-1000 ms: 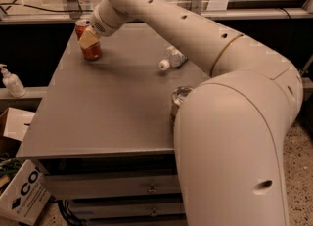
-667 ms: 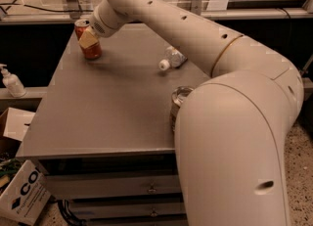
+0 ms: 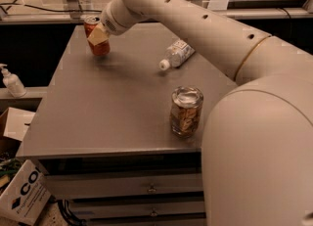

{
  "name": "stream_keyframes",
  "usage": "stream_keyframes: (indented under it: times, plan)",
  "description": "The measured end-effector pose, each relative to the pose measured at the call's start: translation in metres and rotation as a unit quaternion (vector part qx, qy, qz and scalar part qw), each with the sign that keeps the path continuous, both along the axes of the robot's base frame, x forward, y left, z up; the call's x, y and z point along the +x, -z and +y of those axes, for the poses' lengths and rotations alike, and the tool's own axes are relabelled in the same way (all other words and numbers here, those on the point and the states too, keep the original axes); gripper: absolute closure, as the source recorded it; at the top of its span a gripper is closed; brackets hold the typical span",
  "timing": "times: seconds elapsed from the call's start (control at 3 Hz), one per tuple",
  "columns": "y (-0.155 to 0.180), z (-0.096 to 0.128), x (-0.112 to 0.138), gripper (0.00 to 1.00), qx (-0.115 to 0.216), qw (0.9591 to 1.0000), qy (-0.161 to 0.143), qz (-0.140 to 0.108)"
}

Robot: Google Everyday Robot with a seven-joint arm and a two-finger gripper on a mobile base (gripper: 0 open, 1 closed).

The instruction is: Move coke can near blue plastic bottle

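The red coke can [image 3: 100, 47] is at the far left of the grey table [image 3: 117, 102], tilted a little, with its silver top towards the back. My gripper [image 3: 96, 35] is shut on the can, and one tan finger pad [image 3: 97, 36] lies across its front. Whether the can touches the table I cannot tell. The blue plastic bottle [image 3: 178, 53] lies on its side to the right of the can, well apart from it, with its white cap pointing to the front left.
A glass jar [image 3: 186, 111] with a silver lid and tan contents stands near the table's front right. My arm's large white body fills the right side. A soap dispenser [image 3: 11, 81] and a cardboard box [image 3: 23, 195] are to the left, below table level.
The gripper and the coke can have shifted slightly to the right. The bottle and the jar have not moved.
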State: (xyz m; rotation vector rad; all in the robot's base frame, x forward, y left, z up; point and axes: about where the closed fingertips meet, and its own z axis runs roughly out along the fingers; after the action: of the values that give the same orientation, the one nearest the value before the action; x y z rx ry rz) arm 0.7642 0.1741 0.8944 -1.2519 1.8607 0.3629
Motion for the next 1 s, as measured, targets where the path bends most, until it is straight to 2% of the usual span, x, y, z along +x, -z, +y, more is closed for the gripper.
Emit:
stream_keyframes:
  times: [0.33, 0.67, 1.0]
  plan:
    - [-0.026, -0.044, -0.005, 1.0, 0.006, 0.9988, 0.038, -0.03]
    - [-0.045, -0.094, -0.002, 1.0, 0.002, 0.9947, 0.086, -0.055]
    - [-0.051, -0.131, 0.006, 1.0, -0.019, 0.9901, 0.121, -0.068]
